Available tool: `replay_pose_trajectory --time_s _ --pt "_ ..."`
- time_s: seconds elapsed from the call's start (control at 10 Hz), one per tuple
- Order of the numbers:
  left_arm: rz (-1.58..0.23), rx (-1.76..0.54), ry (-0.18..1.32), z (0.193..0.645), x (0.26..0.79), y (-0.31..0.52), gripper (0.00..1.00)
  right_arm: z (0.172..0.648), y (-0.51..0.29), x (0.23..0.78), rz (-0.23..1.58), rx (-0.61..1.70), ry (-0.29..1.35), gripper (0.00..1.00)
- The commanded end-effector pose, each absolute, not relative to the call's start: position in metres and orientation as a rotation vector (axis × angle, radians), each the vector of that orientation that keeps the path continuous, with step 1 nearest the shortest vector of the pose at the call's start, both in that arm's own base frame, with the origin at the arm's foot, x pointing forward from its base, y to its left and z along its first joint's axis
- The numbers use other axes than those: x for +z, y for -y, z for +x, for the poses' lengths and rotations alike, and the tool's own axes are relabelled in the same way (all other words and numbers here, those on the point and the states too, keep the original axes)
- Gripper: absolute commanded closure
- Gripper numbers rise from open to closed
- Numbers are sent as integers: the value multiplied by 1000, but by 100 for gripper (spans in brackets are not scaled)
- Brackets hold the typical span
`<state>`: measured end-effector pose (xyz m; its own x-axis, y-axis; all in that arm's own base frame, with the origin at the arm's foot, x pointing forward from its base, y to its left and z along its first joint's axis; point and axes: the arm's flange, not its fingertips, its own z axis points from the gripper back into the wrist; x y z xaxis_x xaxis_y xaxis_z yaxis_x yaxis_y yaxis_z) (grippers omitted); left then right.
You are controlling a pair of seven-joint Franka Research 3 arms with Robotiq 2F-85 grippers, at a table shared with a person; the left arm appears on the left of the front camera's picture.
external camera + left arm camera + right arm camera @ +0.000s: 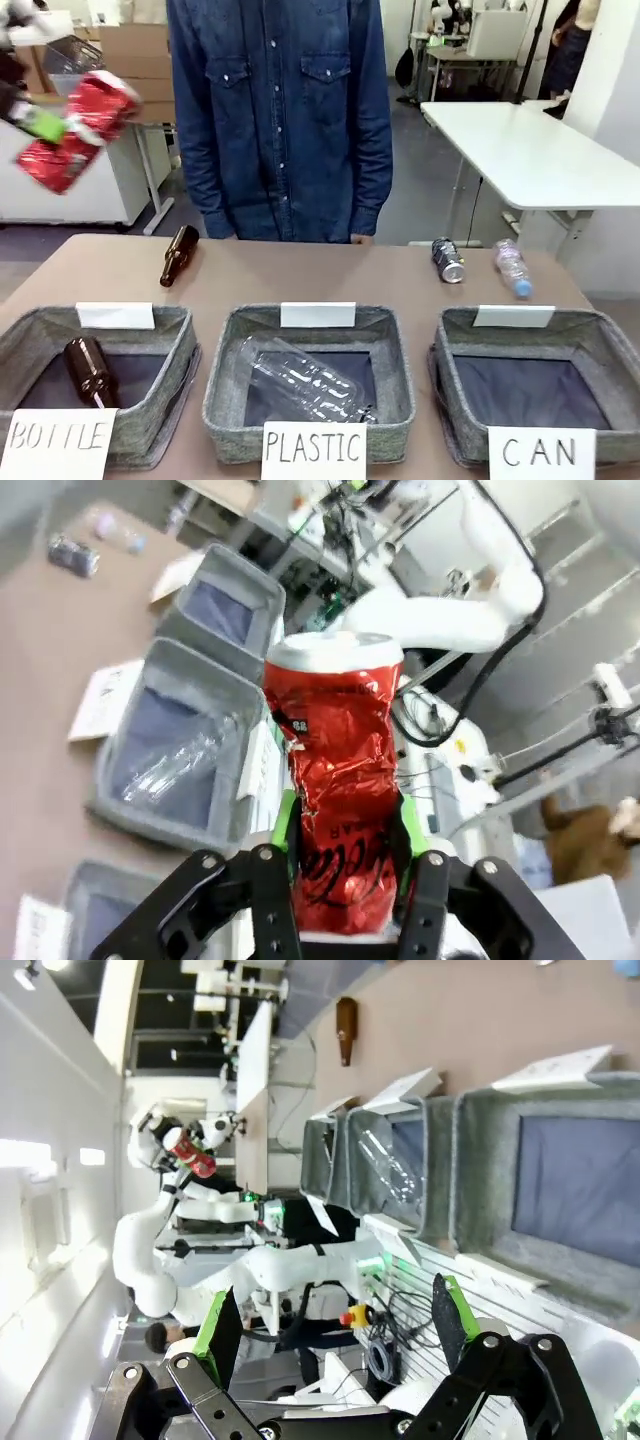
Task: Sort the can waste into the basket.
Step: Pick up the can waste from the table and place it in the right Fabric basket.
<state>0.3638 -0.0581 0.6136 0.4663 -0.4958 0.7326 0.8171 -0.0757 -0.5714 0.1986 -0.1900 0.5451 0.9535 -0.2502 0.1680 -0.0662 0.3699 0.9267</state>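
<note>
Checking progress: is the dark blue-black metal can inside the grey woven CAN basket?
No, the can lies on the table beyond the basket.

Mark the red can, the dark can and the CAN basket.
red can (95,112): front view, on its upper body.
dark can (447,259): front view, on the middle of its side.
CAN basket (462,435): front view, on the front wall left of the sign.

The left tool grips the crushed red can by its lower half above the desk; a dark can lies near its far edge.
</note>
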Motion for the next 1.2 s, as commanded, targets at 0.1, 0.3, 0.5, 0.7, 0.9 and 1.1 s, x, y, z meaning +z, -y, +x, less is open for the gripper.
replay_pose_trajectory --time_s 0.1,0.3,0.5,0.7,0.9,1.1 --pt "-916 -1250 540 307 612 201 56 199 190 545 1191 -120 302 0" --pt "-687 -1426 595 254 603 307 56 199 190 545 1191 -120 302 0" --pt "-584 -1672 569 222 595 397 56 199 190 545 1191 -120 302 0" --pt "-630 -1609 583 194 596 372 56 199 190 545 1191 -120 302 0" --pt "-630 -1609 583 194 596 372 56 199 190 545 1191 -120 302 0" --pt "-643 -1644 571 201 591 392 56 199 190 545 1191 -120 302 0"
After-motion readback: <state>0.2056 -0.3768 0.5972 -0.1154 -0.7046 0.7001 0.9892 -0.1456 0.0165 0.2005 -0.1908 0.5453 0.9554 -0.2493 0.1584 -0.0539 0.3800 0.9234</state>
